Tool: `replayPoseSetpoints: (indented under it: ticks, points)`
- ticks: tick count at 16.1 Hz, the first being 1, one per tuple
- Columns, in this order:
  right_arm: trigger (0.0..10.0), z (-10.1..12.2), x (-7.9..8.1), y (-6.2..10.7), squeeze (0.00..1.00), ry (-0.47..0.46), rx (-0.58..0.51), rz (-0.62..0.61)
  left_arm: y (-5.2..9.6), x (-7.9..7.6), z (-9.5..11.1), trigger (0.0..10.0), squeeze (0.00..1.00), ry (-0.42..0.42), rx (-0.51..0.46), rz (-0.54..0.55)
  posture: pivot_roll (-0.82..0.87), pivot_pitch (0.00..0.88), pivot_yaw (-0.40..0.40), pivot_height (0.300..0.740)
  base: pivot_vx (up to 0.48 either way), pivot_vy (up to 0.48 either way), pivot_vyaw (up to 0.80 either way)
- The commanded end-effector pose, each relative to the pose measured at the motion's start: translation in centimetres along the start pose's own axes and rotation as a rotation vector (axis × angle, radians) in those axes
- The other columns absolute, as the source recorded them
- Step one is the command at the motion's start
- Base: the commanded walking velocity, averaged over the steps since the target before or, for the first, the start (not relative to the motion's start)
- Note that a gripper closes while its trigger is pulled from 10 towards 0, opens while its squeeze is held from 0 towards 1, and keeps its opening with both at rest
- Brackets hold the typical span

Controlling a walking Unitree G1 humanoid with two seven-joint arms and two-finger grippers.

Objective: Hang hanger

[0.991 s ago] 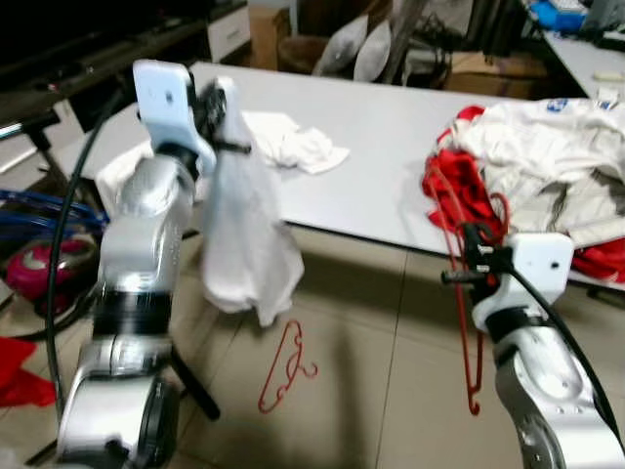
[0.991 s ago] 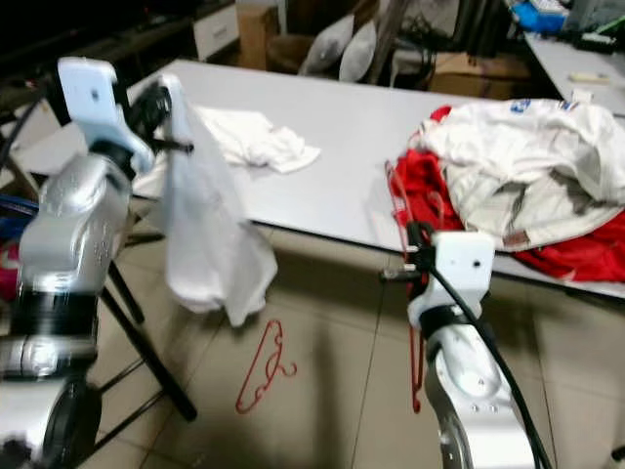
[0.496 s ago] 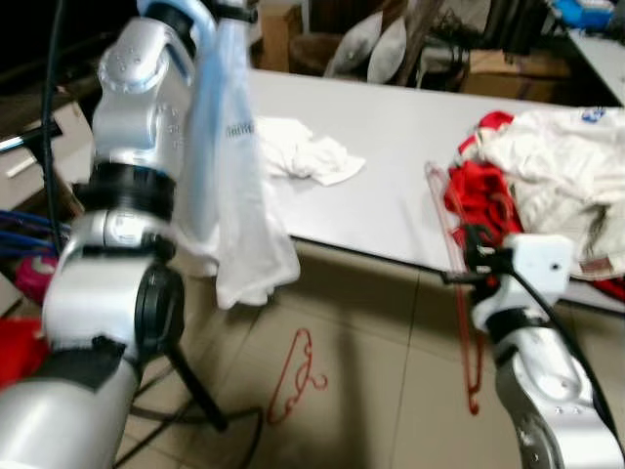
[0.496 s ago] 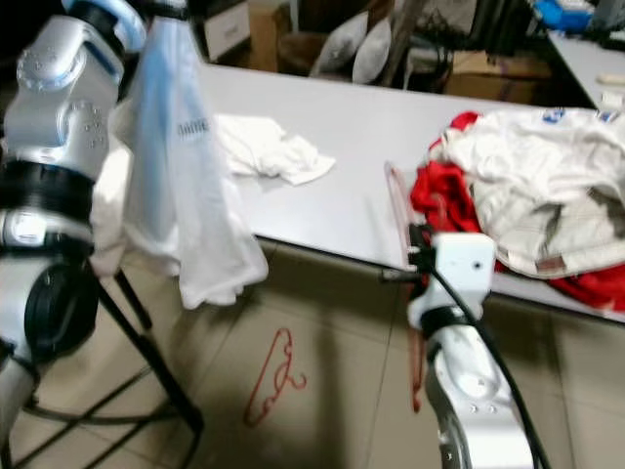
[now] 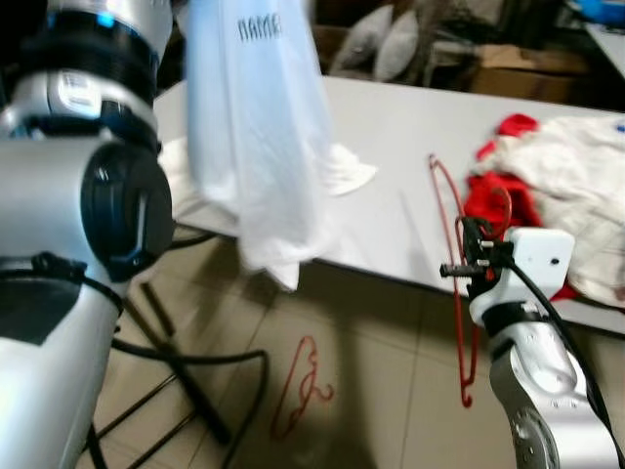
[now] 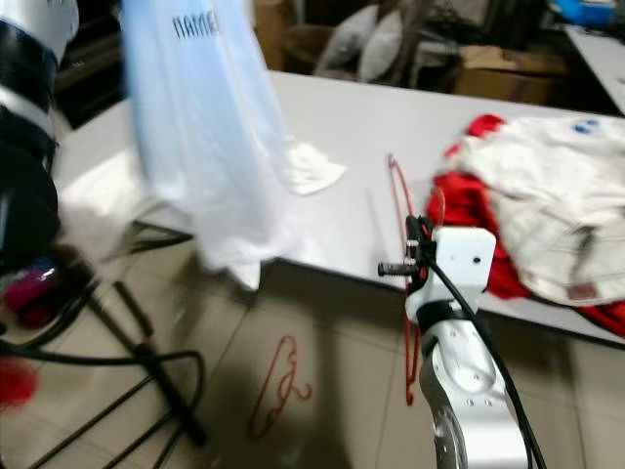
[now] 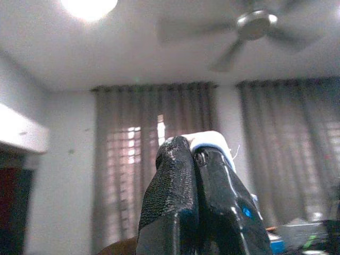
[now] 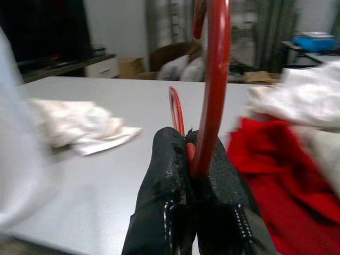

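Grey table (image 5: 410, 186) with heaped clothes (image 5: 576, 195) above tiled floor (image 5: 391, 391).

Free room: I see bare tabletop (image 6: 371, 127) between the crumpled white cloth (image 6: 311, 166) on the left and the red and white clothes heap (image 6: 547, 210) on the right. The white garment (image 5: 256, 137) hanging from my raised left arm blocks the left side. On the near floor (image 5: 391, 391), a red hanger (image 5: 303, 386) and black stand legs (image 5: 186, 376) obstruct passage low down.
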State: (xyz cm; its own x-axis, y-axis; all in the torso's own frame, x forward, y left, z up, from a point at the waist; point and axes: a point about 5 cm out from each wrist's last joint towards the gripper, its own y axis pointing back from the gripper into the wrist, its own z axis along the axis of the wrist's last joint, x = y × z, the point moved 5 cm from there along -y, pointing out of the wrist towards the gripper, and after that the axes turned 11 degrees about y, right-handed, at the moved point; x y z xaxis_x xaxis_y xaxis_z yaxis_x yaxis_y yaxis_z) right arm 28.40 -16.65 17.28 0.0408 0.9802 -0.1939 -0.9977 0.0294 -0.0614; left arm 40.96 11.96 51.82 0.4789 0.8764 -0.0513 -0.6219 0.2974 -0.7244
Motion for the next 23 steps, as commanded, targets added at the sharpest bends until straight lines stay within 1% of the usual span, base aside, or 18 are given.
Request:
replayPoseSetpoints:
  ticks: [1, 5, 7, 8, 9, 11, 12, 13, 14, 15, 16, 17, 18, 19, 20, 21, 22, 23]
  points:
    - [10.0, 0.0, -1.1, 0.2, 0.0, 0.01, 0.0, -0.044, -0.7, -1.8, 0.0, 10.0, 0.0, -0.01, 0.001, -0.049, -0.12, 0.0, 0.084, 0.74, 0.285, 0.0, -0.8]
    - [10.0, -0.1, -1.1, 0.5, 0.0, 0.007, 0.001, -0.056, -0.6, -0.9, -0.2, 10.0, 0.0, -0.015, 0.012, -0.006, -0.13, 0.0, 0.099, 0.74, 0.28, 0.0, -0.8]
    - [10.0, -0.1, -1.1, 0.5, 0.0, 0.01, 0.003, -0.055, -0.5, -0.3, -0.2, 10.0, 0.0, -0.044, 0.021, 0.018, -0.13, 0.0, 0.1, 0.74, 0.281, 0.0, -0.8]
    - [10.0, -0.1, -1.1, 0.5, 0.0, 0.009, 0.003, -0.055, -0.5, -0.2, -0.2, 10.0, 0.0, -0.054, 0.023, 0.025, -0.13, 0.0, 0.1, 0.74, 0.277, 0.0, -0.51]
    - [10.0, -0.1, -0.8, 0.6, 0.0, 0.016, -0.001, -0.034, -0.3, 0.5, -0.2, 10.0, 0.0, -0.08, 0.031, 0.052, -0.13, 0.0, 0.102, 0.74, 0.27, 0.0, 0.0]
    - [10.0, -0.2, -0.4, 0.6, 0.0, 0.018, 0.006, -0.012, 0.0, 1.1, -0.5, 10.0, 0.0, -0.101, 0.044, 0.069, -0.13, 0.0, 0.101, 0.74, 0.27, 0.0, 0.0]
    - [10.0, -0.3, 0.3, 0.7, 0.0, 0.055, 0.012, 0.023, 0.7, 2.1, -1.8, 10.0, 0.0, -0.172, 0.094, 0.098, -0.13, 0.0, 0.101, 0.74, 0.262, 0.0, 0.0]
    - [10.0, -0.4, 0.8, 0.8, 0.0, 0.091, 0.02, 0.058, 1.4, 2.9, -2.8, 10.0, 0.0, -0.21, 0.132, 0.124, -0.14, 0.0, 0.103, 0.74, 0.262, 0.0, 0.69]
    - [10.0, -0.5, 1.4, 1.0, 0.0, 0.116, 0.021, 0.091, 2.5, 4.3, -4.2, 10.0, 0.0, -0.299, 0.195, 0.16, -0.14, 0.0, 0.105, 0.74, 0.259, 0.0, 0.8]
    - [10.0, -0.7, 1.8, 1.2, 0.0, 0.102, 0.027, 0.11, 3.6, 5.6, -5.4, 10.0, 0.0, -0.367, 0.257, 0.195, -0.14, 0.0, 0.111, 0.74, 0.24, 0.0, 0.8]
    - [10.0, -1.0, 2.2, 1.6, 0.0, 0.044, 0.046, 0.135, 5.5, 7.1, -8.1, 10.0, 0.0, -0.501, 0.41, 0.199, -0.14, 0.0, 0.112, 0.74, 0.0, 0.0, 0.0]
    - [10.0, -1.1, 2.5, 1.8, 0.0, 0.036, 0.051, 0.159, 7.0, 8.1, -9.8, 10.0, 0.0, -0.566, 0.516, 0.194, -0.14, 0.0, 0.112, 0.74, 0.0, 0.0, 0.0]
    - [10.0, -1.0, 3.0, 2.0, 0.0, 0.04, 0.044, 0.2, 8.1, 8.6, -10.9, 10.0, 0.0, -0.636, 0.586, 0.172, -0.14, 0.0, 0.113, 0.74, 0.0, 0.0, 0.0]
    - [10.0, -0.9, 3.5, 2.3, 0.0, 0.043, 0.037, 0.246, 9.1, 9.2, -11.9, 10.0, 0.0, -0.673, 0.644, 0.156, -0.14, 0.0, 0.113, 0.74, 0.0, 0.0, 0.0]
    - [10.0, -0.6, 4.4, 2.9, 0.0, 0.039, 0.02, 0.335, 11.6, 11.0, -13.2, 10.0, 0.0, -0.756, 0.758, 0.17, -0.14, 0.0, 0.104, 0.74, 0.0, 0.0, 0.0]
    - [10.0, -0.4, 4.6, 3.2, 0.0, 0.046, 0.007, 0.38, 13.1, 12.8, -13.1, 10.0, 0.0, -0.82, 0.802, 0.224, -0.13, 0.0, 0.097, 0.74, 0.0, 0.0, 0.0]
    - [10.0, -0.2, 4.6, 3.2, 0.0, 0.046, 0.0, 0.396, 13.9, 14.3, -12.3, 10.0, 0.0, -0.885, 0.807, 0.288, -0.13, 0.0, 0.092, 0.74, 0.0, 0.0, 0.0]
    - [10.0, -0.1, 4.5, 3.2, 0.0, 0.046, -0.008, 0.405, 14.1, 15.7, -10.6, 10.0, 0.0, -0.981, 0.774, 0.353, -0.12, 0.0, 0.08, 0.74, 0.0, 0.0, 0.0]
